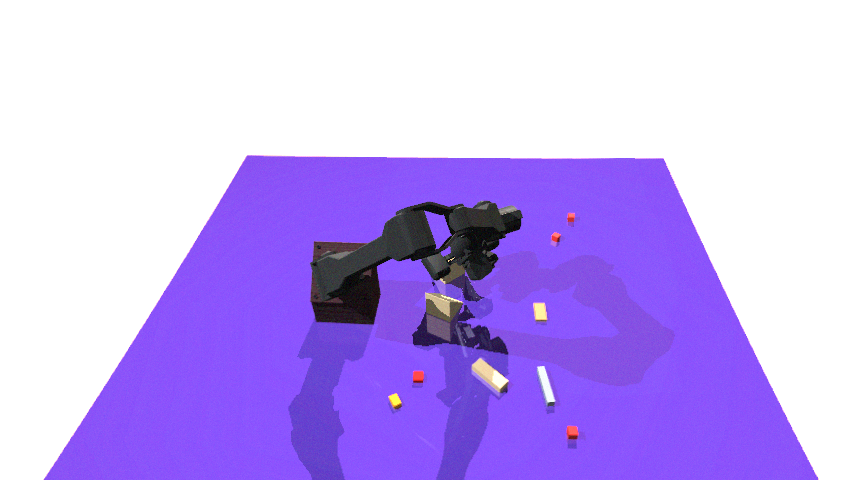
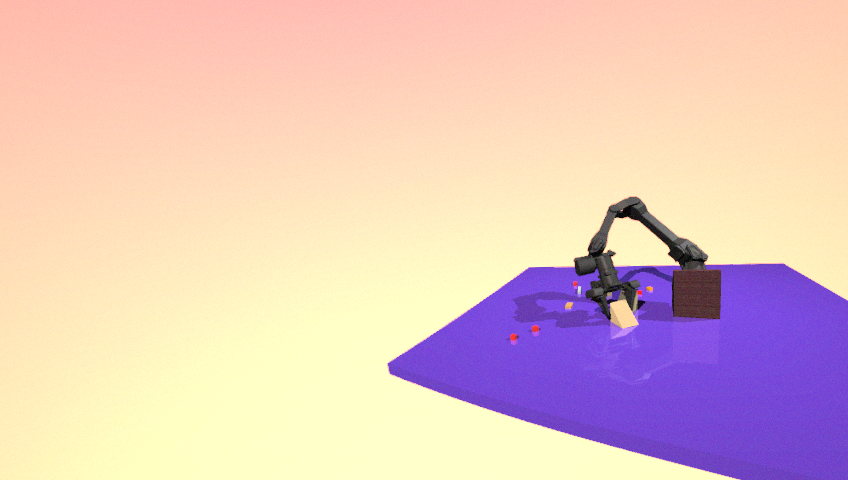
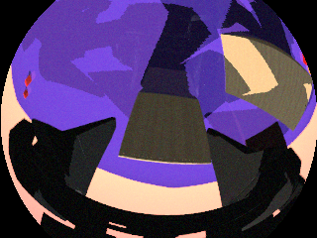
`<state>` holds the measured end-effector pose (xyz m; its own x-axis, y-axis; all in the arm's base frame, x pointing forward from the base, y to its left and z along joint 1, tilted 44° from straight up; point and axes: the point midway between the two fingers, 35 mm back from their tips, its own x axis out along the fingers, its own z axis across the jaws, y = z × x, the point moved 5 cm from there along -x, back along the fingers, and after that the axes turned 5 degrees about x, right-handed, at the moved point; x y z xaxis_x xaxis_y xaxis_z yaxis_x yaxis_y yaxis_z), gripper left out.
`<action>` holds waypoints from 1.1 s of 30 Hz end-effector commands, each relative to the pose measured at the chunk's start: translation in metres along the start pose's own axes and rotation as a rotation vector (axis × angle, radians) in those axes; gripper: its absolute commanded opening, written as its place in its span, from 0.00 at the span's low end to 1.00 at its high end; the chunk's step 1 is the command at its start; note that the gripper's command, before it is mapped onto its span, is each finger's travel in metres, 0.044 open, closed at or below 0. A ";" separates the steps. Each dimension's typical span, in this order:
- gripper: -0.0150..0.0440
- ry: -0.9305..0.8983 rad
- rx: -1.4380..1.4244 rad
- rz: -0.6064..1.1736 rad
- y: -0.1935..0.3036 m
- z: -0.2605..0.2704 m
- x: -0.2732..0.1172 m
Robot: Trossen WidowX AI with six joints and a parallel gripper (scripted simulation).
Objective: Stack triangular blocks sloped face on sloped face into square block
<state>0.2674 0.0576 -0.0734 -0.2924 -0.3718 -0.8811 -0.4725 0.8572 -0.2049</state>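
Note:
One pale tan triangular block (image 1: 453, 273) (image 2: 623, 315) (image 3: 165, 134) rests on the purple table, partly hidden by the arm in the top view. The other triangular block (image 1: 442, 306) (image 3: 292, 91) rests apart from it, nearer the top camera, and is largely hidden in the exterior view. My gripper (image 1: 461, 280) (image 3: 161, 127) is open and low around the first block, with a finger on either side of it in the wrist view. Nothing is gripped. Whether the fingers touch the block or table cannot be told.
The arm stands on a dark wooden base (image 1: 345, 312) (image 2: 696, 294). On the table (image 1: 238, 356) lie a tan bar (image 1: 489, 375), a light blue bar (image 1: 545, 385), a small pale block (image 1: 539, 311), a yellow block (image 1: 395, 400) and several red cubes (image 1: 418, 376) (image 2: 534, 328).

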 end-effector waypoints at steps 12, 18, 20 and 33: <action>0.96 0.003 -0.003 -0.006 0.000 -0.004 0.021; 0.72 0.003 -0.003 -0.006 0.000 -0.004 0.021; 0.70 0.003 -0.003 -0.006 0.000 -0.004 0.021; 0.29 0.004 -0.001 0.000 0.002 -0.004 0.018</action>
<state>0.2579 0.0492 -0.0901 -0.2957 -0.3736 -0.8792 -0.4740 0.8564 -0.2045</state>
